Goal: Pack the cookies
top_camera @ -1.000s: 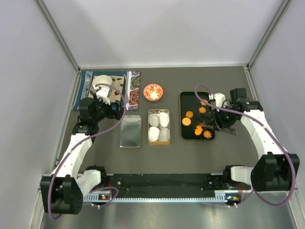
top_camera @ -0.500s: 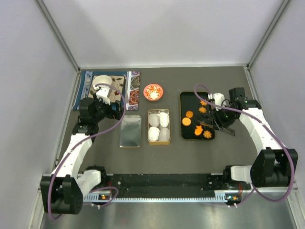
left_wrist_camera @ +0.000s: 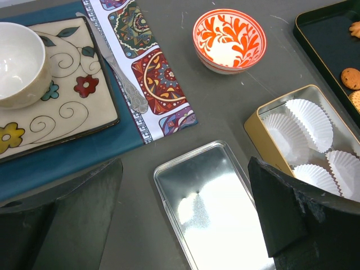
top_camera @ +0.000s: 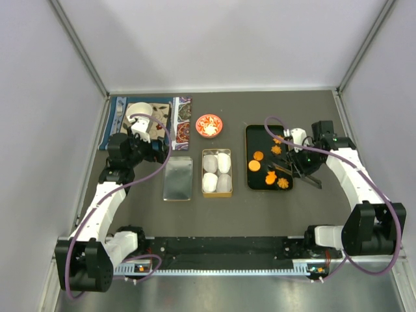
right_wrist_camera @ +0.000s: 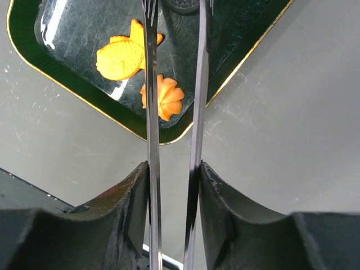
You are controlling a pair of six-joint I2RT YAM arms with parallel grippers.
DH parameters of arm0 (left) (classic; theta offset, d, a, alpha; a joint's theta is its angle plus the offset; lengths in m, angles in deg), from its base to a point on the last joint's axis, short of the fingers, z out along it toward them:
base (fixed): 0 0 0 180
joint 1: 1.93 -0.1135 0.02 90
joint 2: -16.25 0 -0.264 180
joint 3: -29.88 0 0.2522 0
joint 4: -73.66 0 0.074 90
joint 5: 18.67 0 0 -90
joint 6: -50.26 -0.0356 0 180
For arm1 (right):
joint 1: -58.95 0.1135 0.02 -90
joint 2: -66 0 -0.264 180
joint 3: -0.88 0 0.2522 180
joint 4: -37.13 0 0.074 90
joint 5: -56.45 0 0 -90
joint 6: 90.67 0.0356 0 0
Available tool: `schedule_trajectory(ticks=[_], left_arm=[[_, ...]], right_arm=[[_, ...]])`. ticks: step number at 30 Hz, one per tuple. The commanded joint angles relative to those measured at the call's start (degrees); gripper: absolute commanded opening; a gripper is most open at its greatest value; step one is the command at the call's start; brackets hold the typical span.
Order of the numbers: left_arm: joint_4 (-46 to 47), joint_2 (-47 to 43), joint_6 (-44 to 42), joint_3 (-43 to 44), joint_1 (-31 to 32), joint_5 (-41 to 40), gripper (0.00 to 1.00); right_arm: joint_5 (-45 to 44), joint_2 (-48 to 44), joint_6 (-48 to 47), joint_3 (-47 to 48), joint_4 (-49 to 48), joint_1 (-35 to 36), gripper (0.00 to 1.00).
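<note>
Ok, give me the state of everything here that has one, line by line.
tin: open
lid: off, lying flat beside the tin
paper cups: in the tin, empty
cookies: loose on the tray, unpacked
dish: looks empty
left gripper: open, empty
right gripper: shut on tongs

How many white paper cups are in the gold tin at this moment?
4 paper cups in the gold tin, two by two: one far left, one far right, one near left, one near right. All look empty; none appears hidden.
</note>
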Motion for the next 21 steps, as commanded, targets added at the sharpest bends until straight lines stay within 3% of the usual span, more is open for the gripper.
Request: schedule_trajectory(ticks=[1, 5, 21], left_arm=[[2.2, -0.3, 0.0, 0.9, 0.2, -0.2, 0.99], [2.1, -0.5, 0.0, 1.0, 0.2, -0.2, 0.99], [2.0, -0.3, -0.2, 0.9, 0.2, -0.3, 0.99]], right_arm=[[-0.1, -2.6, -0.1, 0.5, -1.3, 0.3, 0.33], [0.9, -3.1, 0.9, 2.3, -0.7, 0.3, 0.2], [6.8, -4.6, 2.9, 11.6, 3.6, 0.4, 0.13]])
